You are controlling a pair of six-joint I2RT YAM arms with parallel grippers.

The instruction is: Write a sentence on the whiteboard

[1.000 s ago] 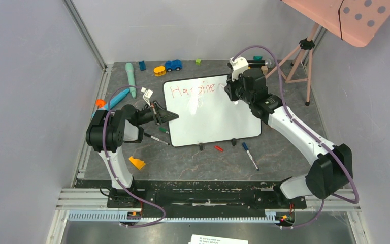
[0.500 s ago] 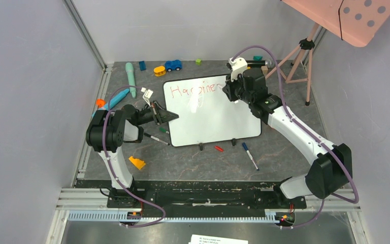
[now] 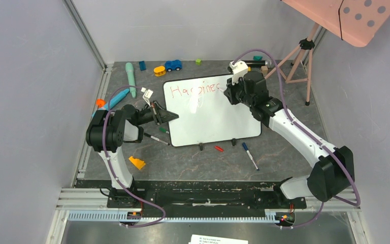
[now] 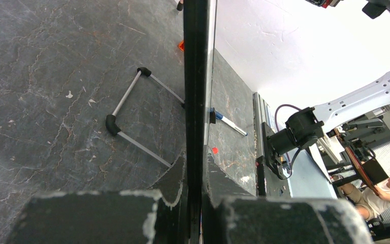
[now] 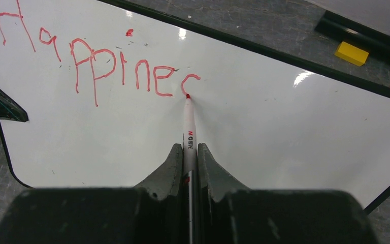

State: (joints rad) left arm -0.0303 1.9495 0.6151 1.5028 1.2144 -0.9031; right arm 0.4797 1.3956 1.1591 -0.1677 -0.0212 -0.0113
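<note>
The whiteboard (image 3: 218, 114) lies tilted on the dark table. Its top line carries the sentence (image 3: 193, 89) in red, reading "Happine" plus a started letter (image 5: 122, 71). My right gripper (image 3: 232, 93) is shut on a white red-tipped marker (image 5: 188, 133), whose tip touches the whiteboard (image 5: 284, 122) at the last red stroke. My left gripper (image 3: 166, 117) is shut on the whiteboard's left edge; in the left wrist view the black rim (image 4: 197, 76) runs between its fingers (image 4: 172, 178).
Loose markers lie by the board's left edge (image 3: 156, 138) and near its front (image 3: 250, 155), with a red cap (image 3: 218, 148). Toys sit at the back: teal pen (image 3: 130, 72), blue car (image 3: 172, 65), yellow block (image 3: 159, 70). An orange wedge (image 3: 136, 162) lies front left. A pink-legged tripod (image 3: 299, 61) stands back right.
My right gripper has moved the marker slightly toward the front, adding a further red stroke after "Happine". The left arm and board have not moved.
</note>
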